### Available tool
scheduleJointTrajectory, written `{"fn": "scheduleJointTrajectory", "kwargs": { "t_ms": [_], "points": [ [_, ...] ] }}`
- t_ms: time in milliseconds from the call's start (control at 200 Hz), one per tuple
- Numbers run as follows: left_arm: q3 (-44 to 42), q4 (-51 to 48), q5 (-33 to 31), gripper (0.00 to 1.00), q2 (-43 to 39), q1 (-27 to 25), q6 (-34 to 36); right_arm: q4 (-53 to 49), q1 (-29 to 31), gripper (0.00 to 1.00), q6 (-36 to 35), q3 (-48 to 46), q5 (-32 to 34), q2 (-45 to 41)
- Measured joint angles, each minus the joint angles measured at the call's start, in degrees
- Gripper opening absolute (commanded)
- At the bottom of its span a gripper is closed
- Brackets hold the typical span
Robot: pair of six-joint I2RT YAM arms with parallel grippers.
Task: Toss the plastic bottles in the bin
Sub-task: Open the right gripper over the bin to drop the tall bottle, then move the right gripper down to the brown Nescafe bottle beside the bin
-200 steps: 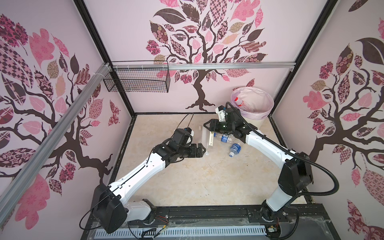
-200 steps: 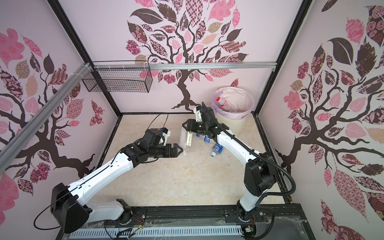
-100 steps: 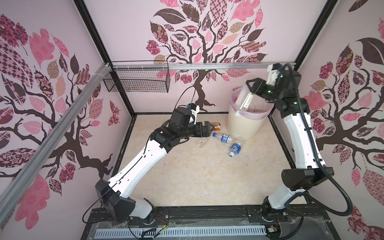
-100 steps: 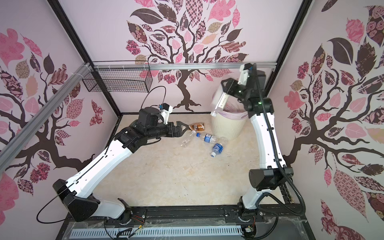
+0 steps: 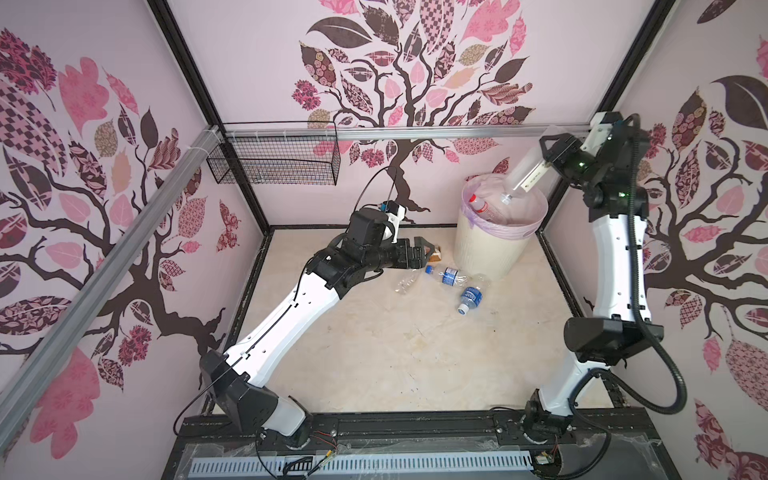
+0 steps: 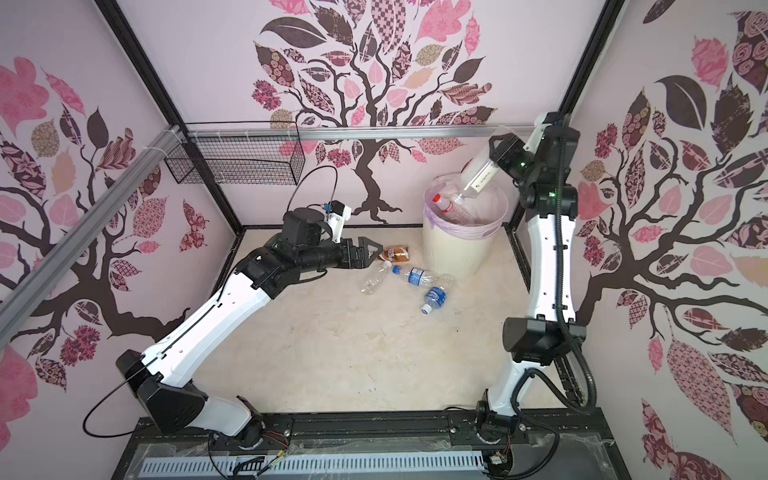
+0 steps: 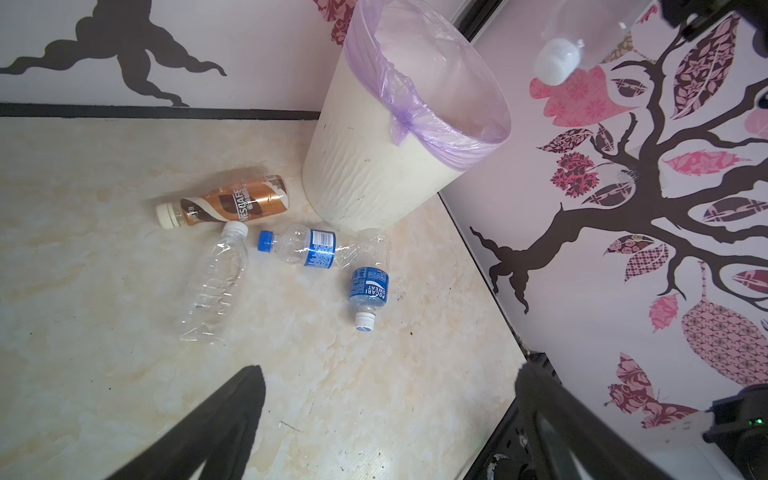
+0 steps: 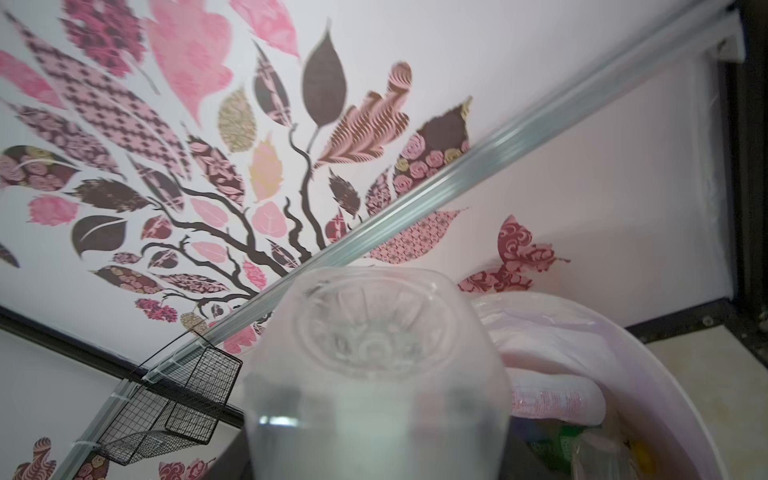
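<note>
My right gripper (image 5: pixel 548 156) (image 6: pixel 500 153) is high over the bin (image 5: pixel 486 249) (image 6: pixel 453 249) (image 7: pixel 365 178), holding a clear bottle (image 5: pixel 524 176) (image 6: pixel 478 176) (image 8: pixel 374 374) that tilts cap-down toward the lilac-lined opening. A red-capped bottle (image 5: pixel 482 205) lies inside the bin. Several plastic bottles lie on the floor beside the bin: a brown-gold one (image 7: pixel 232 201) (image 5: pixel 435 252), a plain clear one (image 7: pixel 216 282) (image 5: pixel 405 282), a crushed blue-capped one (image 7: pixel 316 248) (image 5: pixel 451 276) and a short blue-labelled one (image 7: pixel 369 291) (image 5: pixel 469 297). My left gripper (image 5: pixel 428 249) (image 6: pixel 376 253) (image 7: pixel 388 370) is open and empty, just left of them.
A black wire basket (image 5: pixel 274 162) (image 8: pixel 174 399) hangs from the metal rail (image 5: pixel 415 132) on the back wall. The bin stands in the back right corner against the black frame. Patterned walls close in both sides.
My right arm lifted the clear bottle from over the floor to above the bin. My left arm swung toward the back, to the bottles beside the bin.
</note>
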Motion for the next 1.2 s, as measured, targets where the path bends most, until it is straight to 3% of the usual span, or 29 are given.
{"fn": "scheduleJointTrajectory", "kwargs": {
  "t_ms": [50,75,100,295,645,1030,1200],
  "points": [
    [0.0,-0.1,0.0,0.98,0.3,0.0,0.0,-0.6,0.0,0.87,0.9,0.4,0.2,3.5],
    [0.0,-0.1,0.1,0.98,0.5,0.0,0.0,-1.4,0.1,0.97,0.7,1.3,0.0,5.2],
    [0.0,-0.1,0.1,0.98,0.5,0.0,0.0,-2.5,0.1,0.99,0.4,2.5,0.0,7.1],
    [-0.2,-0.2,0.4,0.98,0.5,0.0,-0.2,-6.1,0.6,1.0,0.4,4.1,0.7,8.9],
    [-6.1,0.0,1.9,0.98,-2.6,0.1,-2.3,-4.5,5.8,1.0,-2.8,-5.0,2.3,-6.6],
    [-17.8,-0.2,6.3,0.98,-6.9,8.5,-7.1,-1.9,21.0,0.99,-11.5,-30.4,10.4,-17.0],
    [-20.8,-0.9,7.4,0.98,-7.0,9.5,-7.4,-1.5,27.5,1.0,-15.7,-39.6,16.3,-18.3]
  ]
}}
